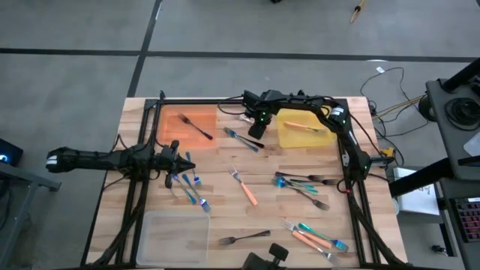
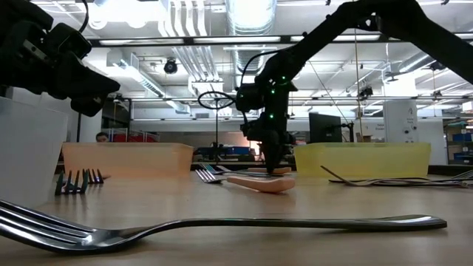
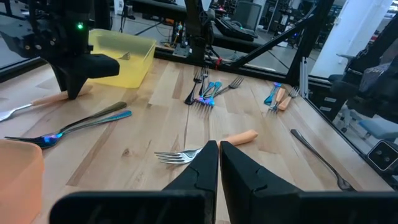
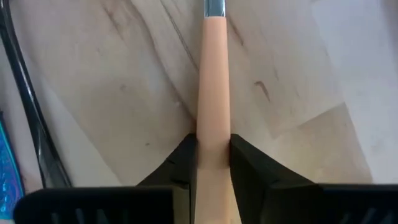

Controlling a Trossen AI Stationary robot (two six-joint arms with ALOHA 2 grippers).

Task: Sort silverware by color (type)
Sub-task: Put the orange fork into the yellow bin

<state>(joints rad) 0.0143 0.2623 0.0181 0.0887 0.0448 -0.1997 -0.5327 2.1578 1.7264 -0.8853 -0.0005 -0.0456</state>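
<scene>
1. High view: the right claw (image 1: pixel 256 129) is reaching down onto the table (image 1: pixel 225 199) between the orange tray (image 1: pixel 169 124) and the yellow tray (image 1: pixel 289 135). What it's gripping is hiding under it here. The left claw (image 1: pixel 182 165) is hanging over the left side with a little cluster of blue-teal forks (image 1: pixel 189 187) lying just beside it.
2. Low view: the right claw (image 2: pixel 271 164) is pointing straight down, touching the orange-handled utensil (image 2: pixel 260 182), which is lying flat on the table. A dark grey fork (image 2: pixel 222 225) is sitting right up front.
3. Left wrist view: the left claw (image 3: pixel 219 163) is sitting fully closed with nothing in it, hovering above the table near an orange-handled fork (image 3: pixel 205 146).
4. Right wrist view: the right claw (image 4: pixel 212 163) is pinching in on the orange handle (image 4: pixel 212 81), one finger on each side, and the handle is running straight out from between them, lying on the wood.
</scene>
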